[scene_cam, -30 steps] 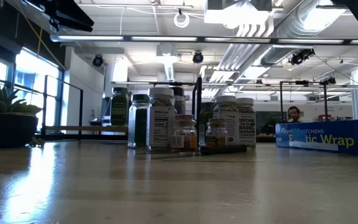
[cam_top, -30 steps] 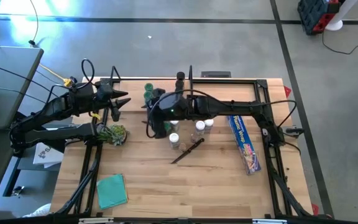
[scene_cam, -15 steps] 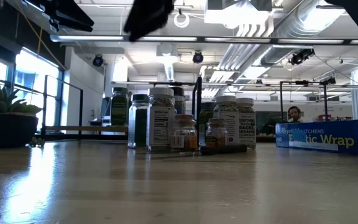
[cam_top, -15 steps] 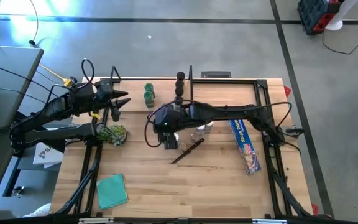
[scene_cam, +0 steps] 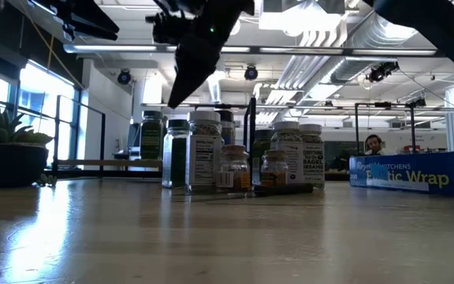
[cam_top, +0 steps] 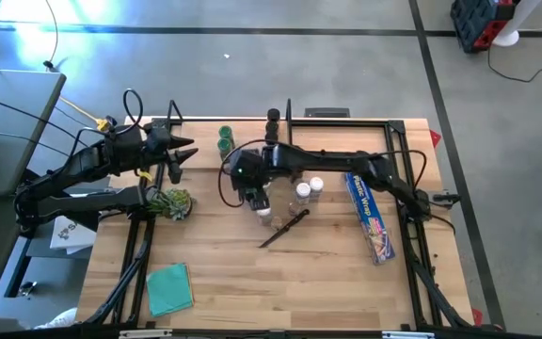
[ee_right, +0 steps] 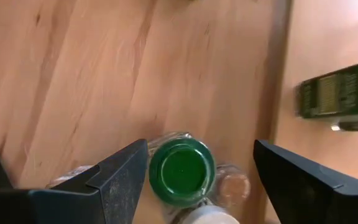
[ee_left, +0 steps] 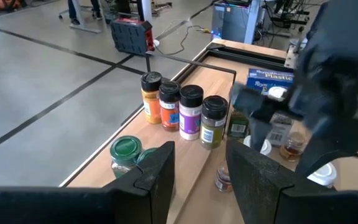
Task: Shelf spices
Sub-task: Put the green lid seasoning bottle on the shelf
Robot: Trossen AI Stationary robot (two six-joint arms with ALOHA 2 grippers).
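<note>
My right gripper point(cam_top: 252, 185) hovers open over the jars standing on the table, pointing down. In the right wrist view its fingers point(ee_right: 124, 177) stand apart on either side of a green-capped spice jar point(ee_right: 181, 168), above it and not touching. The low view shows the gripper point(scene_cam: 191, 51) above the jar cluster point(scene_cam: 203, 150). White-capped jars point(cam_top: 299, 193) stand close by. More jars point(ee_left: 190, 111) stand in a row on the shelf point(ee_left: 188, 165), a pale plank along the table's far edge point(cam_top: 252, 125). My left gripper point(cam_top: 182, 151) waits open at the table's left, near the shelf's left end.
A dark-handled knife point(cam_top: 285, 226) lies just nearward of the jars. The long blue wrap box point(cam_top: 370, 217) lies to the right. A small plant point(cam_top: 169, 201) and a green cloth point(cam_top: 169, 287) sit on the left side. A person point(scene_cam: 375, 144) shows far behind the table.
My right gripper has come down toward the jars on the table: it was out of the low view a second ago, then showed at the top, and now hangs lower over the cluster. It swung slightly toward the near edge and back. Its fingers stay open.
</note>
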